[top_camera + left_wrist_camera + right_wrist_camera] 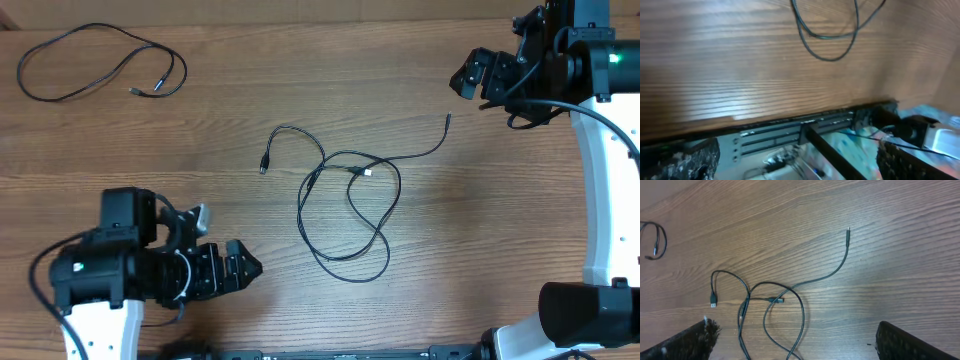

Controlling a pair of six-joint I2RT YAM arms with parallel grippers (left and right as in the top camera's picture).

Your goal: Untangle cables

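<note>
Two thin black cables [358, 171] lie crossed in loose loops at the table's middle. One free end reaches toward the upper right, and a plug end lies at the left. They also show in the right wrist view [775, 300], and their near loop shows in the left wrist view [829, 58]. A third cable [157, 84] lies apart in a loop at the far left, also visible in the right wrist view [662, 240]. My left gripper [245, 268] is open and empty at the front left, short of the tangle. My right gripper [470, 78] is open and empty at the back right.
The wooden table's [500, 230] front edge and a black metal frame [790, 125] below it show in the left wrist view. The right arm's white base [600, 200] runs along the right side.
</note>
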